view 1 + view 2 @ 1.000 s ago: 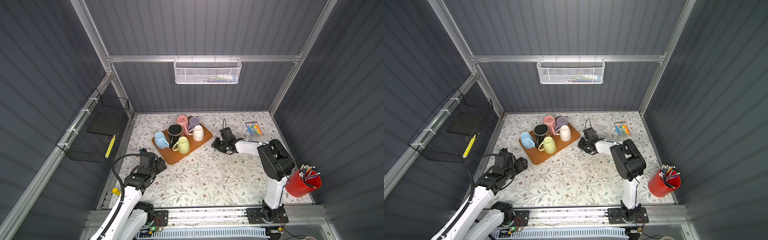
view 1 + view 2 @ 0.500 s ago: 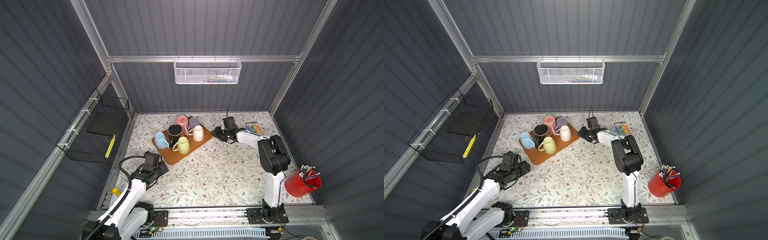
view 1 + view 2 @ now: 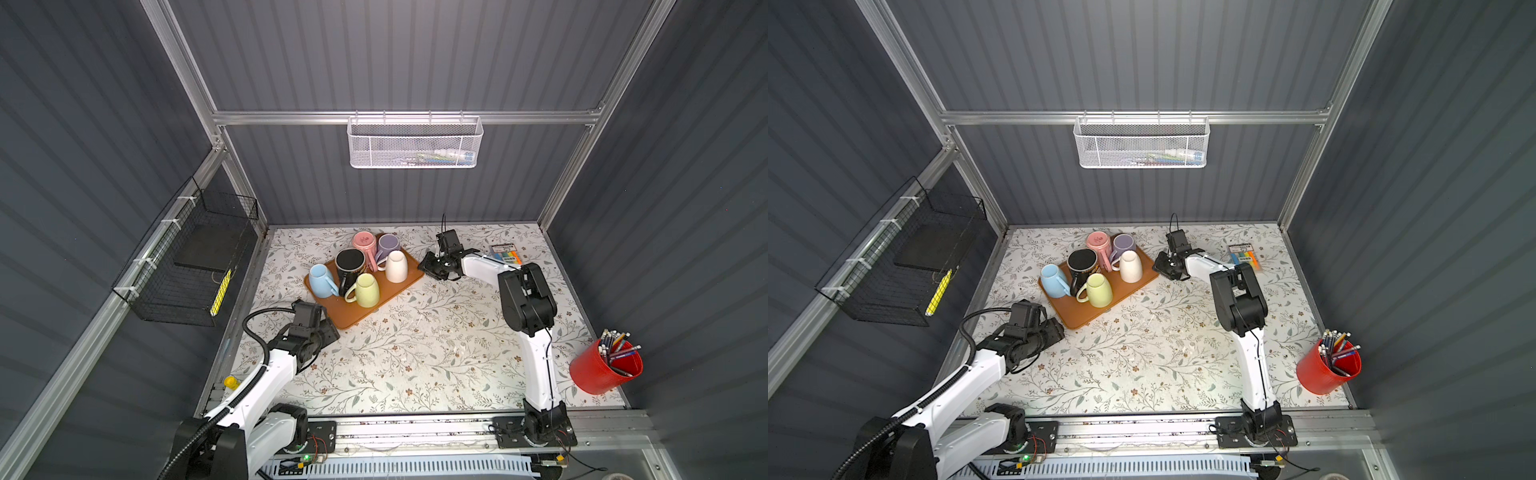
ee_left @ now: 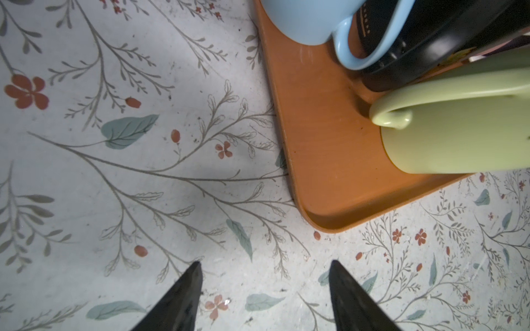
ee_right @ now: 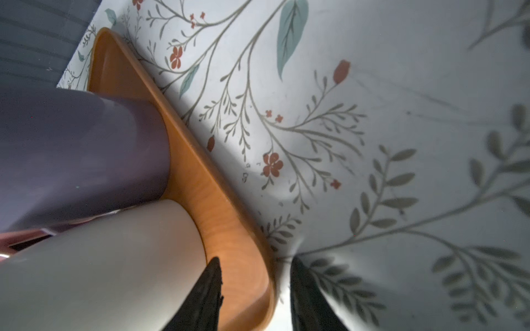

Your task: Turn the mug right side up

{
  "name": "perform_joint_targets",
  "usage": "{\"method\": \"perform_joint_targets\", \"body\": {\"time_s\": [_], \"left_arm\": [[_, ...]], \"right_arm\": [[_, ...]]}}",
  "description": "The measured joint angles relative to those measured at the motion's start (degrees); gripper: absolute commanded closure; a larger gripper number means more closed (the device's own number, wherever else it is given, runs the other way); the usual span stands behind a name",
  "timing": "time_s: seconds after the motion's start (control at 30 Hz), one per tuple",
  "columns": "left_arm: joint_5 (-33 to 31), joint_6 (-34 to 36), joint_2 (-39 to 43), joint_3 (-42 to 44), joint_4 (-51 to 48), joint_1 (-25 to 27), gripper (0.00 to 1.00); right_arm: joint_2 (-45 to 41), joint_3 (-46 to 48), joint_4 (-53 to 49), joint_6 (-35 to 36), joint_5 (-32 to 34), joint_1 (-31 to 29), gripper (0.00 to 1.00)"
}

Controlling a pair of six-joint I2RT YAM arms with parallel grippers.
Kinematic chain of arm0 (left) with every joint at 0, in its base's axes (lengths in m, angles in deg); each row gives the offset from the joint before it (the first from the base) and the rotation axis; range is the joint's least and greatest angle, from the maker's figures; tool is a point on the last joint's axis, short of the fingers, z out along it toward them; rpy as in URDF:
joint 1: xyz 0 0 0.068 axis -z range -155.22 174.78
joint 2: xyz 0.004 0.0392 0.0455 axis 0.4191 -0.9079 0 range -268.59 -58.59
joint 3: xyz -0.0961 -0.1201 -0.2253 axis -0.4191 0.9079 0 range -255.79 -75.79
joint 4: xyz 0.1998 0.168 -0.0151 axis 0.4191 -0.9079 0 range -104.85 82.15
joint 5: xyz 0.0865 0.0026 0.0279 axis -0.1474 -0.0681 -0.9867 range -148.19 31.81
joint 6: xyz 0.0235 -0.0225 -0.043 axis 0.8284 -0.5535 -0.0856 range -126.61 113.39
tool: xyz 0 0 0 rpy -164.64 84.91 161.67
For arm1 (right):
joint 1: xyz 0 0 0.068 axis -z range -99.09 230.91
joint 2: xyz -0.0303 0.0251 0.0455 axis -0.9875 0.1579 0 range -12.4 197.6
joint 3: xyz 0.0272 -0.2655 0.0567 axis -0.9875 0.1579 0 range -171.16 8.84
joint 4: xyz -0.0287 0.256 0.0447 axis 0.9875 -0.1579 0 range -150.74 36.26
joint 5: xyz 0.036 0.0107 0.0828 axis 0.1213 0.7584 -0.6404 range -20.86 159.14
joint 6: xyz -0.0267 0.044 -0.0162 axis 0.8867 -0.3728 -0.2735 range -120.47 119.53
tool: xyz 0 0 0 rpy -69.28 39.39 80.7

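Since the earlier frame the right pincer (image 3: 428,268) had swung to the edge of the orange tray (image 3: 353,316), open and empty, with the upside-down white mug (image 3: 396,267) standing just beside it; the open left pincer (image 4: 265,266) sat farther off.

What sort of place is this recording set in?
Likely a lab test booth, not a kitchen: grey panelled walls on a metal frame, two robot arms on a rail, mugs staged on a tray.

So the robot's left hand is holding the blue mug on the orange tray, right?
No. The left hand is open and empty, beside a corner of the orange tray; the blue mug sits on it untouched. The left wrist view shows this.
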Motion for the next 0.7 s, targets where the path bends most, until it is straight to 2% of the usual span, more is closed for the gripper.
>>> {"method": "perform_joint_targets", "body": {"time_s": [0.17, 0.43, 0.57, 0.7], "left_arm": [[0.0, 0.0, -0.6, 0.0, 0.8, 0.0, 0.29], [0.0, 0.0, -0.6, 0.0, 1.2, 0.0, 0.28], [0.0, 0.2, -0.6, -0.1, 1.2, 0.0, 0.28], [-0.1, 0.7, -0.6, -0.1, 1.1, 0.0, 0.27]], "right_arm": [[1.3, -2.1, -0.8, -0.4, 0.0, 0.0, 0.67], [2.1, -3.2, -2.5, 0.0, 1.2, -0.1, 0.87], [2.0, -3.3, -4.1, 2.1, 1.1, -0.2, 1.0], [1.9, -3.4, -3.9, 2.4, 1.9, -0.6, 1.0]]}}
